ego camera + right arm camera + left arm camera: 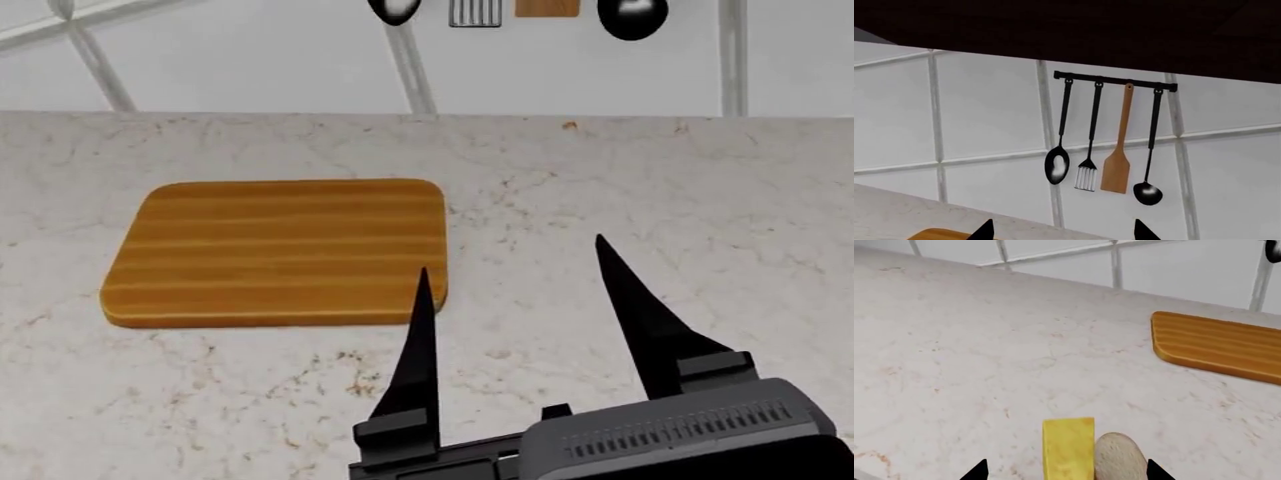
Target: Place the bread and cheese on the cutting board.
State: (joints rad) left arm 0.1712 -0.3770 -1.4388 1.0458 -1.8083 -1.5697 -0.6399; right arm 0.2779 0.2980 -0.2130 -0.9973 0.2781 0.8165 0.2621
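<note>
**On the marble counter: board bare, bread and cheese lying apart from it**

Across the whole scene runs a pale, off-white stone countertop point(641, 180) with faint rust-coloured veining, backed by a wall of large white tiles point(987, 115) with grey grout lines. On that wall a black rail point(1115, 81) carries four hanging utensils: a black spoon point(1057, 166), a black slotted turner point(1086, 176), a plain wooden spatula point(1115, 172) and a black ladle point(1147, 192).

The thick rectangular wooden cutting board point(280, 252), orange-brown with lighter lengthwise stripes and rounded corners, lies flat on the counter near the wall, with nothing on it. In the head view it sits left of centre.

The yellow wedge-shaped cheese point(1068, 447), its surface mottled and porous, and the small rounded bread slice point(1119, 457), off-white on its face with a brownish edge, lie touching each other on the counter, well apart from the board. Both show only in the left wrist view, between the two black fingertips of the left gripper point(1066, 471), whose jaws stand wide and grip nothing.

The right gripper point(514, 270), dark grey with long black tapering fingers, is spread wide and empty above bare counter, just beside the board's near right corner
</note>
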